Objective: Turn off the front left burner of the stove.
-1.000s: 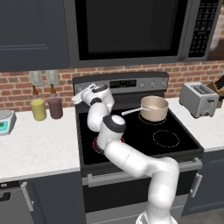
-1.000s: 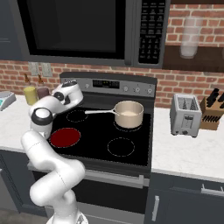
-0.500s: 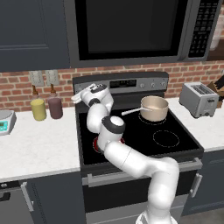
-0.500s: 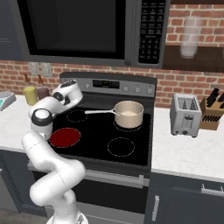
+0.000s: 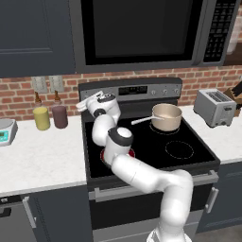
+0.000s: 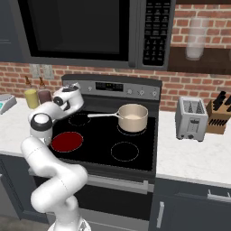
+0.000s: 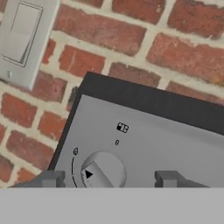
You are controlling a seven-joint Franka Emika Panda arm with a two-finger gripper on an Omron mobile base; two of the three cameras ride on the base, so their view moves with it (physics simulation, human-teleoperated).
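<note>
The stove [image 5: 189, 134] [image 6: 140, 144] is a black glass-top range with a grey back panel. Its front left burner [image 6: 66, 140] glows red; in the left base view my arm covers most of the burner [image 5: 105, 154]. My gripper [image 5: 87, 102] [image 6: 76, 86] is at the left end of the back panel. In the hand view the gripper [image 7: 109, 179] is open. Its fingertips [image 7: 50, 178] stand wide on either side of a round grey knob [image 7: 103, 170] without touching it. The knob's black arrow is on its left side.
A beige pot [image 5: 166, 116] [image 6: 133, 117] with a long handle sits on the back right burner. A microwave [image 5: 137, 33] hangs above the stove. Two bottles [image 5: 41, 117] stand on the left counter, and a toaster [image 6: 191, 118] and knife block [image 6: 219, 117] on the right.
</note>
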